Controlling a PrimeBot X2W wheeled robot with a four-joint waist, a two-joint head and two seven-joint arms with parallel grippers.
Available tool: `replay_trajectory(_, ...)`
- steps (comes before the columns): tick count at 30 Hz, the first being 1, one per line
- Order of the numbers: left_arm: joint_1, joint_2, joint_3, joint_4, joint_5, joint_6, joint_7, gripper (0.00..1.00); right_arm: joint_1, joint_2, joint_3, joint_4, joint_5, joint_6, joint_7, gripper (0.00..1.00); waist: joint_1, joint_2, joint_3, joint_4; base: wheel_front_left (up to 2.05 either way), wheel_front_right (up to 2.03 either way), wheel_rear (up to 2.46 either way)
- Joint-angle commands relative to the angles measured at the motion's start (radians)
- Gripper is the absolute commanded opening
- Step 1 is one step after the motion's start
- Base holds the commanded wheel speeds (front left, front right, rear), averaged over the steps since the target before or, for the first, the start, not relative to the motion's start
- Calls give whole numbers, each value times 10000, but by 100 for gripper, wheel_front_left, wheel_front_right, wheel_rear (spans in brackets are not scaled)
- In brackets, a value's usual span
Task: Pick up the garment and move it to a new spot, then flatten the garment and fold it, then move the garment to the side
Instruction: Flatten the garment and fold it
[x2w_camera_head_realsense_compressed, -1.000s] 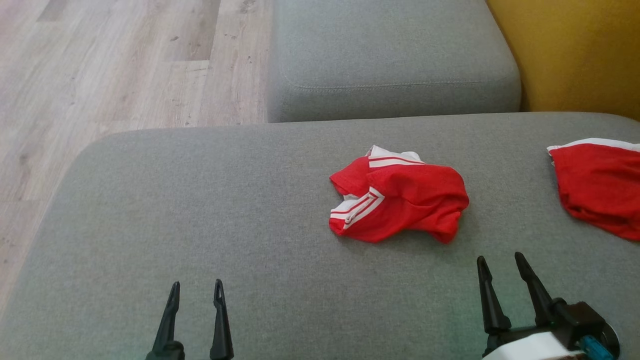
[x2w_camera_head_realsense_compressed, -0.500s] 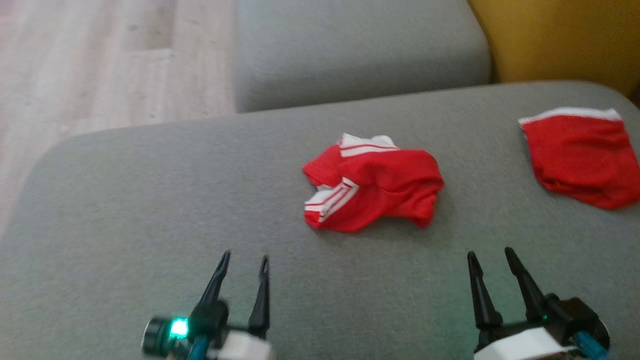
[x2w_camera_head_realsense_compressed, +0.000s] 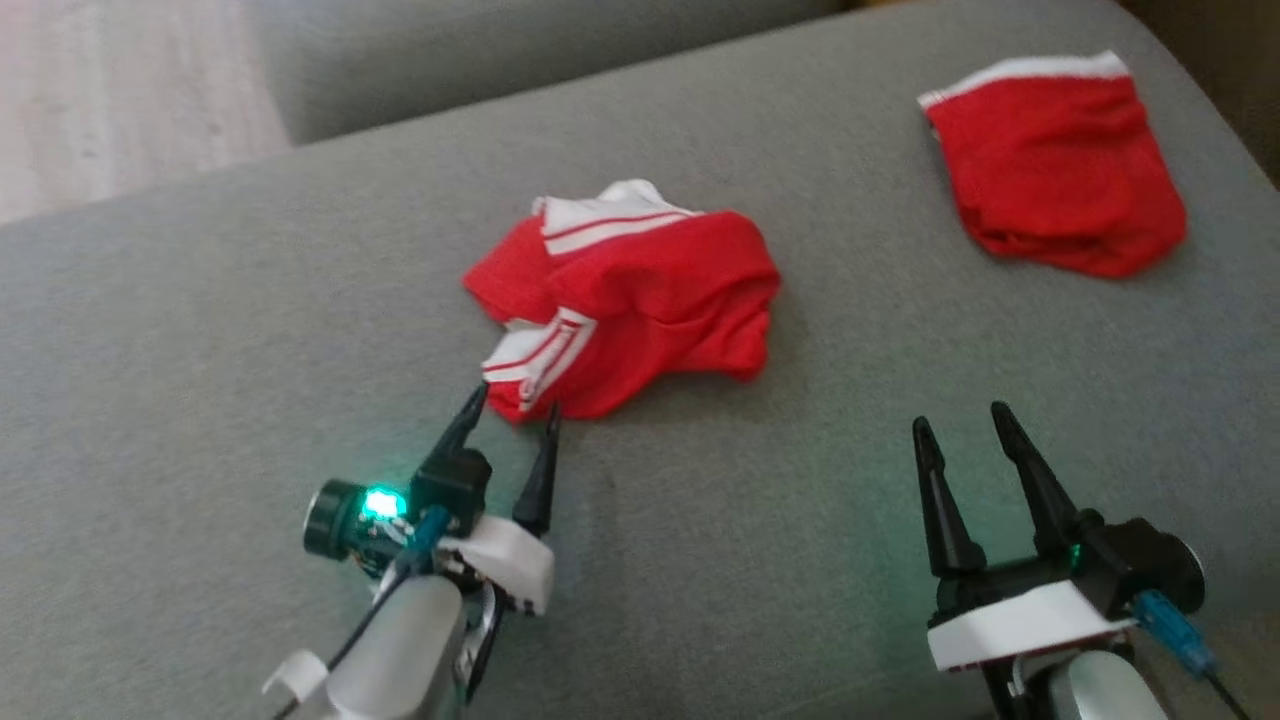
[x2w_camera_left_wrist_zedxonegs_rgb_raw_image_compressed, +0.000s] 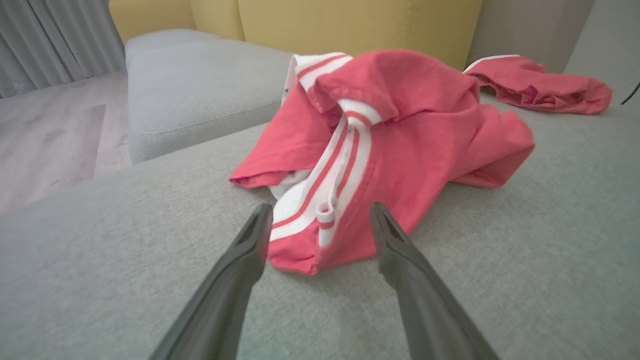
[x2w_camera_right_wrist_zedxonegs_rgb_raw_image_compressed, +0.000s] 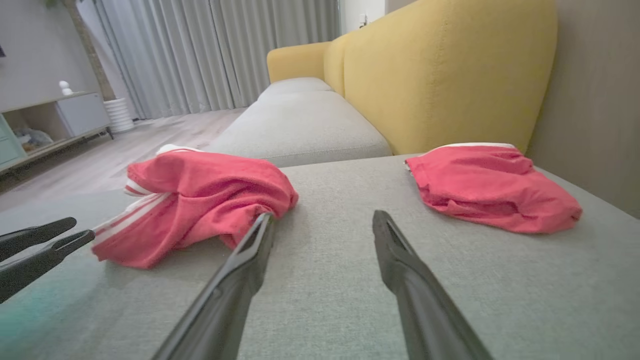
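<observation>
A crumpled red garment (x2w_camera_head_realsense_compressed: 640, 300) with white stripes lies bunched on the grey cushion (x2w_camera_head_realsense_compressed: 220, 330). Its striped near corner (x2w_camera_left_wrist_zedxonegs_rgb_raw_image_compressed: 320, 225) sits between the fingertips of my left gripper (x2w_camera_head_realsense_compressed: 512, 408), which stands open at the garment's near-left edge, the jaws apart on either side of the cloth (x2w_camera_left_wrist_zedxonegs_rgb_raw_image_compressed: 400, 130). My right gripper (x2w_camera_head_realsense_compressed: 960, 420) is open over bare cushion to the right, a little short of the garment (x2w_camera_right_wrist_zedxonegs_rgb_raw_image_compressed: 200, 200), with nothing between its fingers. The left gripper's dark fingers (x2w_camera_right_wrist_zedxonegs_rgb_raw_image_compressed: 35, 245) show at the left edge of the right wrist view.
A second red piece of clothing (x2w_camera_head_realsense_compressed: 1050, 170) with a white band lies at the cushion's far right (x2w_camera_right_wrist_zedxonegs_rgb_raw_image_compressed: 490, 185), near the yellow backrest (x2w_camera_right_wrist_zedxonegs_rgb_raw_image_compressed: 440, 70). Another grey cushion (x2w_camera_left_wrist_zedxonegs_rgb_raw_image_compressed: 190, 85) lies beyond, with wooden floor (x2w_camera_head_realsense_compressed: 110, 90) to the left.
The head camera has tilted and turned, shifting the whole picture. My left gripper has reached forward to the garment's striped corner. The right gripper keeps about the same place, open.
</observation>
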Motion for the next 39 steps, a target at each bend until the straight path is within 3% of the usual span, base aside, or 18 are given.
replay_trajectory(1,-461,62,338,-72,18,28,-95,100,-389,-53,252,-340,-51,69,-65,100,-2,0,486,-496,0,0,0)
replay_trajectory(6,-865,63,288,971,-22,-582,-95,100,-559,-53,336,-383,5,69,-65,100,-2,0,554,-851,0,0,0)
replay_trajectory(7,-915,63,265,1070,40,-616,-95,83,-567,-53,347,-380,-4,69,-65,100,-2,0,546,-881,0,0,0)
replay_trajectory(8,-978,64,250,1086,114,-624,-95,15,-569,-53,349,-380,-12,69,-65,100,-2,0,537,-897,0,0,0)
replay_trajectory(9,-1014,63,266,1073,132,-637,-95,0,-563,-53,355,-376,-18,69,-65,100,-2,0,523,-909,0,0,0)
replay_trajectory(15,-1028,63,-99,362,-190,-1176,-95,0,-485,-55,374,-245,-270,69,-65,100,-2,0,336,-958,0,0,0)
replay_trajectory(19,-1237,63,-1182,-1001,-1082,-1696,-95,0,-551,-251,1013,-150,-501,69,-65,100,-2,0,182,-1007,0,0,0)
replay_trajectory(23,-1889,63,-2042,-2064,-2001,-1838,-95,0,-588,-234,1187,-218,-348,69,-65,100,-2,0,39,-1136,0,0,0)
replay_trajectory(27,-3566,63,-2456,-2894,-3110,-1882,-95,0,-615,-206,1408,-407,-400,69,-65,100,-2,0,-178,-1409,0,0,0)
replay_trajectory(30,-5161,63,-2280,-2872,-3771,-1891,-95,0,-559,-178,1342,-383,-464,69,-65,100,-2,0,-387,-1653,0,0,0)
replay_trajectory(34,-6938,63,-1197,-2858,-4510,-1723,-95,0,-483,-148,1290,-481,-656,69,-65,100,-2,0,-564,-1805,0,0,0)
replay_trajectory(39,-7499,63,500,-3030,-5205,-1556,-95,0,-262,-93,814,-725,-878,69,-65,100,-2,0,-620,-1422,0,0,0)
